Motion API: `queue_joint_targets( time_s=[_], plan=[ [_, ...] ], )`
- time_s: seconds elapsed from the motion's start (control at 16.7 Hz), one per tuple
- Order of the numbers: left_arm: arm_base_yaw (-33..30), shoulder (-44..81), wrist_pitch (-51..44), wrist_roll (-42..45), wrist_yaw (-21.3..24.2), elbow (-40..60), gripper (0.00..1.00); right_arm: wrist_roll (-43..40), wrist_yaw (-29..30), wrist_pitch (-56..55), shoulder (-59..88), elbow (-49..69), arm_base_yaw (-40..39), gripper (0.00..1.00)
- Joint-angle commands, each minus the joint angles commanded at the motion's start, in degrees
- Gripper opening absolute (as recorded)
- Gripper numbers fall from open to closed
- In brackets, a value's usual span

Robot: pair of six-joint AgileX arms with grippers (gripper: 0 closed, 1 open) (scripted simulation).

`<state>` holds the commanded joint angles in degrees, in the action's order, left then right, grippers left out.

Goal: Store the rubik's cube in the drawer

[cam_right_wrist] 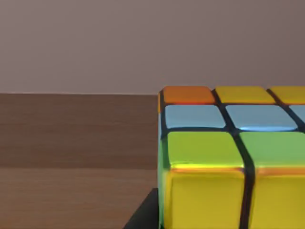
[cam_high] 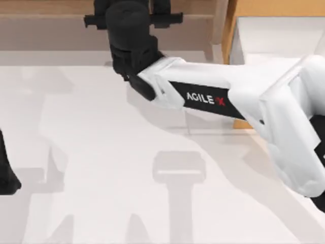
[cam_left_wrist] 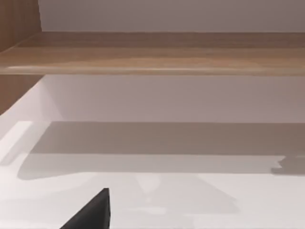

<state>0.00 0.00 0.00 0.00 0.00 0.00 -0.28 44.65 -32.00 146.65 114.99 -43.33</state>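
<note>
the right pincer [cam_high: 133,19] is stretched across to the back of the worktop [cam_high: 101,152], over the brown wooden shelf [cam_high: 51,30] at the far edge, its white arm running back toward the right side. can't tell whether its fingers are apart or together. in the right wrist view the rubik's cube [cam_right_wrist: 228,157] sits right up close, with orange, yellow, blue and green squares showing and wood grain behind it. the drawer [cam_high: 274,35] is at the back right, pulled open with its white inside showing. the left pincer [cam_high: 7,175] is parked at the left edge of the worktop, fingers unclear too.
</note>
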Motion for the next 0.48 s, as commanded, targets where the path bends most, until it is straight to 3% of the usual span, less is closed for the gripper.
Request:
queue_joint_targets(
  time_s=[0.48],
  plan=[
    [0.0, 0.0, 0.0, 0.0, 0.0, 0.0, 1.0, 1.45, 0.0, 1.55, -0.33, 0.47, 0.2, 0.0]
  ],
)
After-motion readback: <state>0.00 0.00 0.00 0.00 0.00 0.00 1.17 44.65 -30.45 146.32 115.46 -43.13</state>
